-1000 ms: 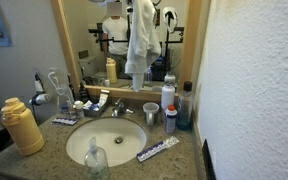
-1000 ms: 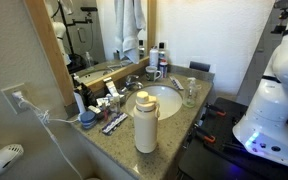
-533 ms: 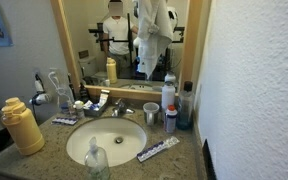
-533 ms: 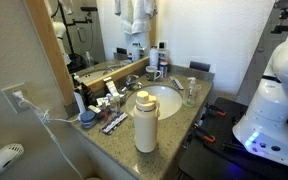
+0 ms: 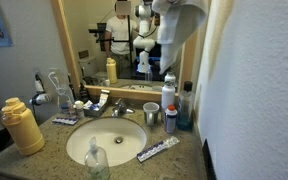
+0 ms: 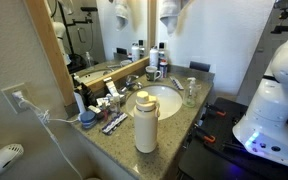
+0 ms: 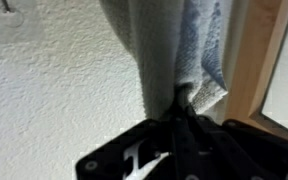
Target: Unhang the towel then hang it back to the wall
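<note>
1. Pinching a towel [image 7: 169, 45] fold tight w/ gripper [image 7: 176, 115] (wrist view).
2. Holding towel [image 5: 179, 25] bunched high, over mirror frame's [image 5: 67, 50] top corner, well above counter [image 5: 189, 160].
3. Close to bumpy white wall [image 7: 54, 90]; small dark fitting [image 7: 4, 9] upper left.

Speckled stone counter below me, crowded round its sink.

The counter [image 5: 39, 150] has an oval white sink [image 5: 104, 143] set into it, with the tap [image 5: 117, 108] behind, and one end meets the wall [image 5: 254, 90]. At a front corner I see a tall yellow jug [image 5: 22, 125] standing upright. Behind it a white cord runs to small toiletries, and a flat packet [image 5: 64, 121] lies near. Beside the tap stand a plastic cup [image 5: 150, 113], a tall white bottle [image 5: 168, 95], a small bottle [image 5: 171, 120] in front of it, and a dark blue bottle [image 5: 186, 108] nearest the wall. A flat tube [image 5: 157, 150] lies by the sink's rim. A clear pump bottle [image 5: 96, 160] stands at the front edge.
</note>
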